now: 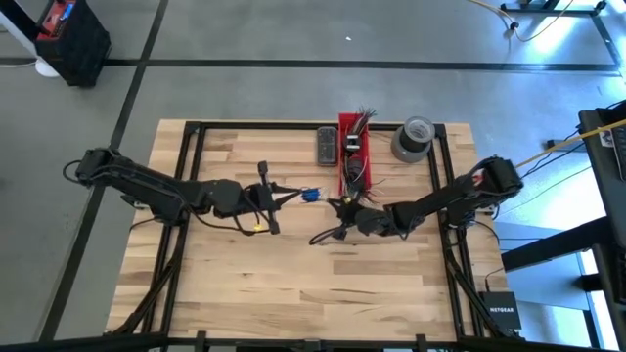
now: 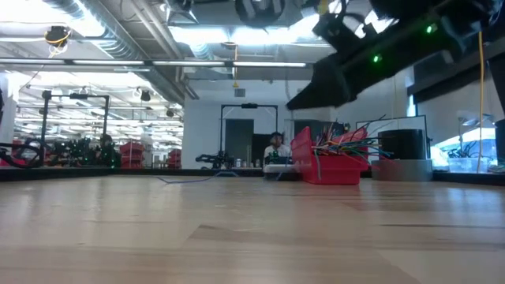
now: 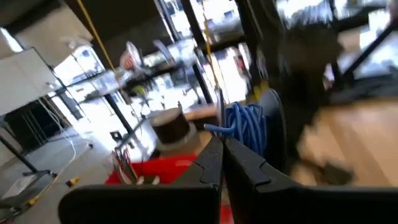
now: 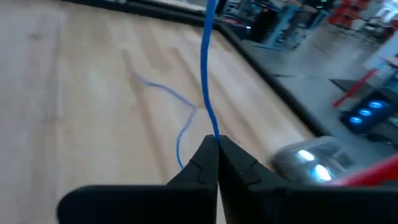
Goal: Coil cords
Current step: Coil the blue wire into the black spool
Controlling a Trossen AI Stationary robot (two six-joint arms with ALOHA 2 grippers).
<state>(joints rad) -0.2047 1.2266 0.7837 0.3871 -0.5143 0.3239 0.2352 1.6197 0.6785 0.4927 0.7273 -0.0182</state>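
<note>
Our right pincer is shut on the blue cord, which curves up to our left pincer, shut on the cord's coiled end, near the bench's middle

Thin blue cord slack above table, apparently coiled at one end.

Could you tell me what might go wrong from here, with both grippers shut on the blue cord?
1. The left gripper pinches the coiled blue cord only at its fingertips, so the loops may spring loose.
2. The right gripper is shut on a slack strand of that cord; pulling further could slip it free or drag the coil out.
3. The red bin of loose wire ends sits nearby and may snag.
</note>
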